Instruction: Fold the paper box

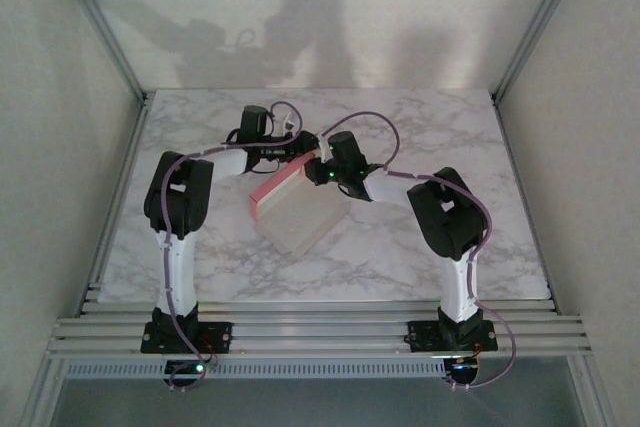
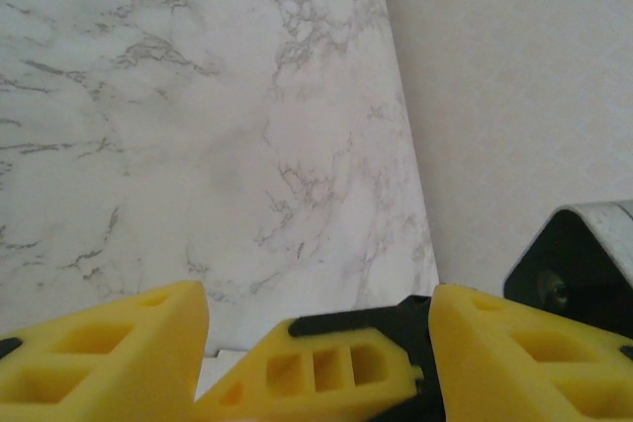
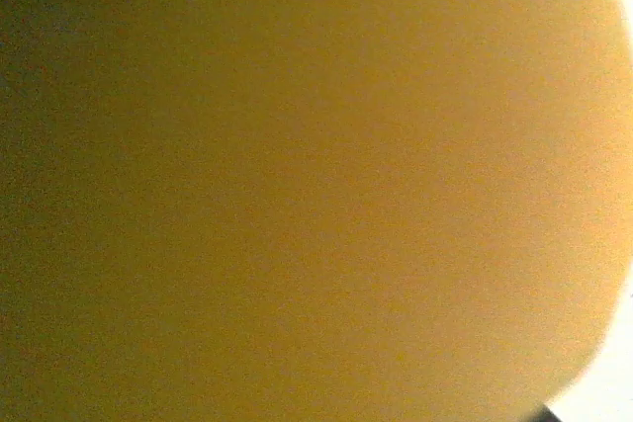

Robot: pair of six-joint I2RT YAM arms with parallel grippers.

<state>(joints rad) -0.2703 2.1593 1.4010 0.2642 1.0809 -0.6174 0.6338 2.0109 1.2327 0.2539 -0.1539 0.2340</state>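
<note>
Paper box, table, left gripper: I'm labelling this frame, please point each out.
paper box (image 1: 300, 219), top view, its white face.
table (image 1: 450, 147), top view, bare marble at far right.
left gripper (image 2: 316, 295), left wrist view, midway between its yellow fingers.

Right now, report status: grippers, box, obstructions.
Left gripper open, at far end of box. Right gripper alongside, grip unclear. Box on table, pink edge showing. Nothing blocking.

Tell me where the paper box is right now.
In the top view the paper box lies tilted near the middle of the marble table, pink edge toward the far left, its far end beside the left gripper and right gripper.
</note>
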